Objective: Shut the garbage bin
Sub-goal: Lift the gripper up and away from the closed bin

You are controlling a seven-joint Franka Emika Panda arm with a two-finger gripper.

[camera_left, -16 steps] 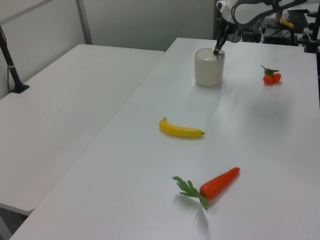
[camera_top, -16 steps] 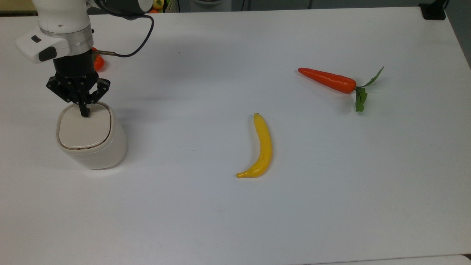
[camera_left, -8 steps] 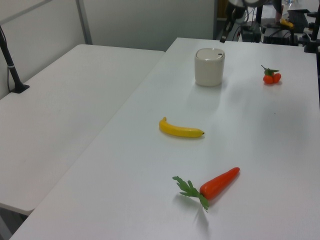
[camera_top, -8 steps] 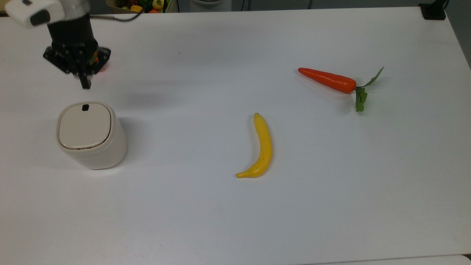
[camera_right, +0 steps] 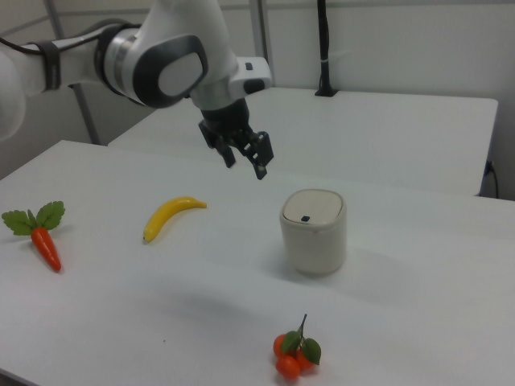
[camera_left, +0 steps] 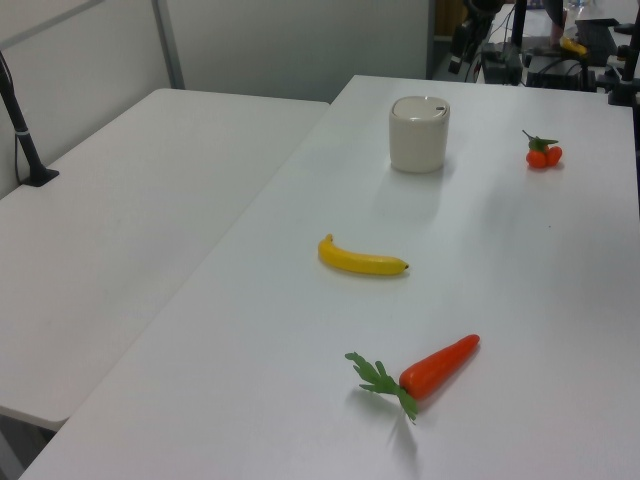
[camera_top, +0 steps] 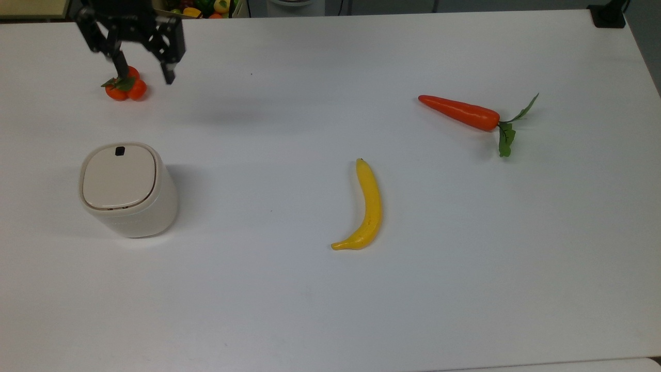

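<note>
- Top view: the gripper is hanging above the worktop near the top view's upper left corner, its jaws standing wide apart and holding nothing. One black finger is overlapping the small cluster of orange fruits in the picture; whether they are touching cannot be told. The garbage bin is standing at the top view's left, well apart from the gripper, its beige lid lying flat and shut, the black square mark toward the far edge. A banana is lying near the centre, and a carrot with green leaves toward the top view's right.
- Left view: the garbage bin is standing upright at the far end of the worktop, lid down. The orange fruits are lying to the left view's right of it, the banana mid-worktop, the carrot nearest the camera.
- Right view: the gripper is hovering in the air up and to the right view's left of the garbage bin, jaws spread, empty, touching nothing. The orange fruits are lying in front of the bin; the banana and carrot are lying at the right view's left.
</note>
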